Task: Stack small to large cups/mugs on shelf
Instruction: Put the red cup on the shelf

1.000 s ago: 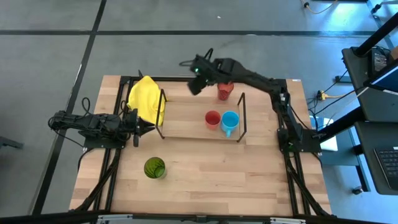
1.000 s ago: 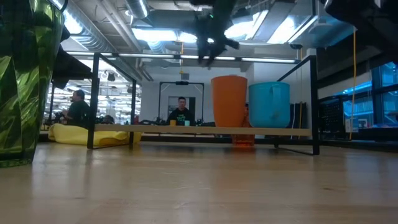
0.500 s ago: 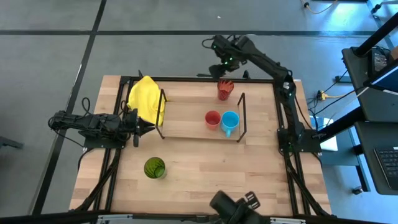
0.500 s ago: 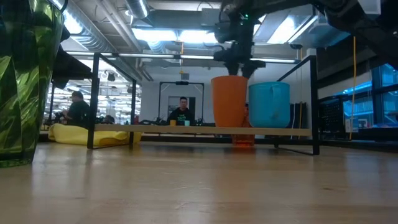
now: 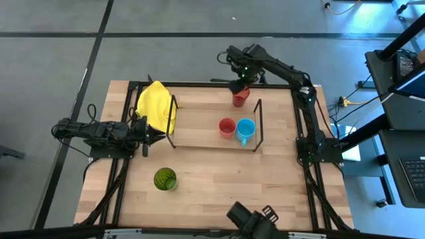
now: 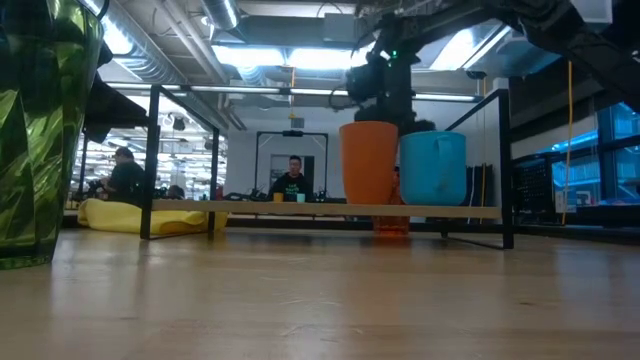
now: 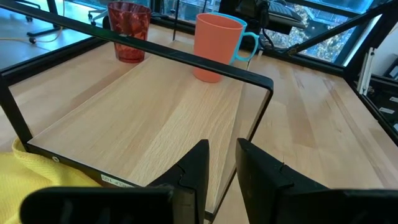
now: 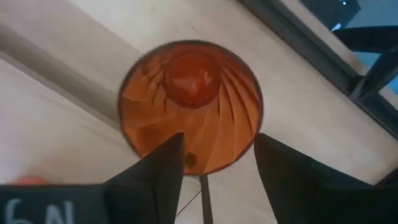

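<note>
Judging progress: no stacking done yet, all four cups stand apart.

Table [image 5: 219, 179] fills the centre of the high view. Shelf [image 5: 199, 126], a light board with black wire end frames, sits in its upper middle. Yellow cloth [image 5: 157, 106] lies at the shelf's left end, not part of the job.

Green translucent tumbler [image 5: 165, 178] stands alone on the tabletop, lower left of the high view, well apart from the shelf. Orange-red translucent tumbler [image 5: 240, 97] stands on the table just beyond the shelf's far edge, upper centre. Light blue mug [image 5: 245, 130] and short red cup [image 5: 227, 127] stand on the shelf board, side by side near its right frame; touching or only just beside, cannot tell.

Right gripper [image 5: 240, 85] hangs directly over the orange-red tumbler. In the right wrist view its fingers [image 8: 163, 168] are spread only about half as wide as the rim [image 8: 189, 106] seen below; holding nothing as far as I can see. Likely step in hand: lowering to grasp this tumbler.

Left gripper [image 5: 151, 135] waits at the shelf's left end, centre left of the high view, fingers [image 7: 196, 167] slightly parted, empty.

Left to do: all of the nesting.
</note>
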Robot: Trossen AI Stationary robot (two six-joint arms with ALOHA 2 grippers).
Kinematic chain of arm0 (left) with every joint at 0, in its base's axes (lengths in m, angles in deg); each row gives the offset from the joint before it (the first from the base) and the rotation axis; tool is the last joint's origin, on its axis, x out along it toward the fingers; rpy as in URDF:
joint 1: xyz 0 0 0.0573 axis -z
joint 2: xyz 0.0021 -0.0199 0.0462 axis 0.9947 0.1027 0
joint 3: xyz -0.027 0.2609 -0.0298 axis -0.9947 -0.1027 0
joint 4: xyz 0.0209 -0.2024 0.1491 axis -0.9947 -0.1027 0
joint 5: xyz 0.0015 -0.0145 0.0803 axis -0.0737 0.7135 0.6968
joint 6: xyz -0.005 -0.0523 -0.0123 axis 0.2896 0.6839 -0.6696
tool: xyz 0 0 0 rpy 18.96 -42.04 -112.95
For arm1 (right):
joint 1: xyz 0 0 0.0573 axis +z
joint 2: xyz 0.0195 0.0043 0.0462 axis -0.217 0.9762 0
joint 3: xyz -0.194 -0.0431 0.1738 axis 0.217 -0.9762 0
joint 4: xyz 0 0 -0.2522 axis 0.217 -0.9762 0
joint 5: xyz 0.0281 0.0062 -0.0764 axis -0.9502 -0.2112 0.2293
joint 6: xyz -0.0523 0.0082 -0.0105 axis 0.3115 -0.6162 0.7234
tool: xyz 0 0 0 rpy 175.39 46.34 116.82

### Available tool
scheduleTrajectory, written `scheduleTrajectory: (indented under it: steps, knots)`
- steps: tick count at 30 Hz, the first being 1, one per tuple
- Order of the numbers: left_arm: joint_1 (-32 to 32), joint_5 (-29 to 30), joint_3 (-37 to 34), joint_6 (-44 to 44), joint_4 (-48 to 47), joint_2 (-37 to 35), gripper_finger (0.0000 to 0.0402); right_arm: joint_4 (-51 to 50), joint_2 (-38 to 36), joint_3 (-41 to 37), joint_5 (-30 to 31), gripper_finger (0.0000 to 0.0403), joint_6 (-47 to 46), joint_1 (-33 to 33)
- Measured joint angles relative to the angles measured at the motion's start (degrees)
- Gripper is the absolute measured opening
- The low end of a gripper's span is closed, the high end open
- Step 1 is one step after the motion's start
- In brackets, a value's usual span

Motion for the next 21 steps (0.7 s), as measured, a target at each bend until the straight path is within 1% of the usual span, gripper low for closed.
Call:
scheduleTrajectory:
  steps: [2,6,14,18,21]
  knots:
    - [0.0,0.0,0.0,0.0,0.01,0.0,0.0075,0.46,0.0,-1.94,0.1,0.0194,1.19,-0.02]
    - [-0.02,0.0,0.0,0.0,0.01,0.0,0.0075,3.81,0.0,-4.4,2.3,0.0194,2.75,-0.02]
    - [0.0,0.0,0.0,0.0,0.02,0.0,0.0075,8.23,-0.09,-5.29,3.25,0.0194,3.25,-0.44]
    - [-0.01,0.0,0.0,0.0,0.02,0.0,0.0075,7.99,-0.09,-4.93,0.74,0.0194,3.04,-0.54]
    - [0.0,0.0,0.0,0.0,0.01,0.0,0.0075,7.49,-0.17,-3.94,0.48,0.0194,2.99,-0.2]
